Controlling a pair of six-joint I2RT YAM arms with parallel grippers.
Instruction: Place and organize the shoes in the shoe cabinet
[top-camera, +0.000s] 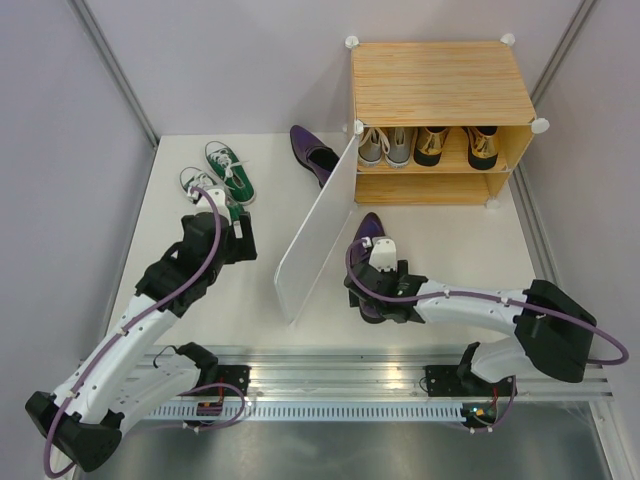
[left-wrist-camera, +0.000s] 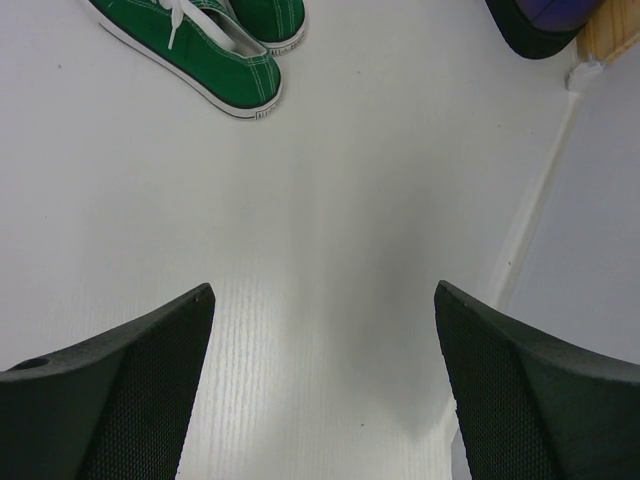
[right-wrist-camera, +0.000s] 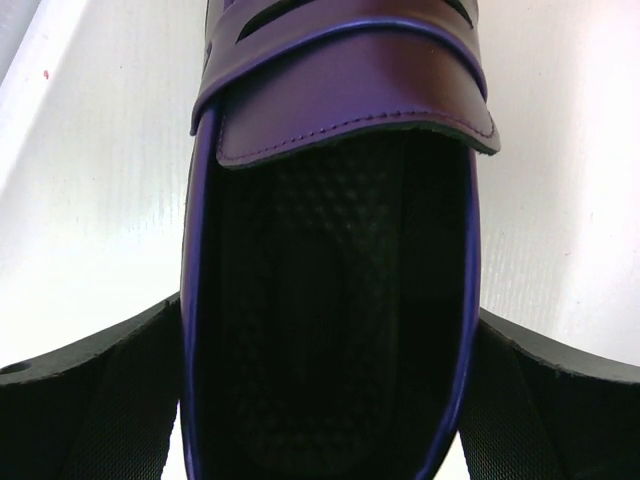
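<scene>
The shoe cabinet stands at the back right with its white door swung open. On its upper shelf are the grey sneakers and the gold shoes. One purple shoe lies on the table in front of the cabinet. My right gripper is open, its fingers on either side of that shoe's heel end. The other purple shoe lies left of the cabinet. The green sneakers sit at the back left. My left gripper is open and empty, just short of them.
The open door stands between the two arms, right of my left gripper. Grey walls close the table on the left, back and right. The cabinet's lower shelf shows no shoes.
</scene>
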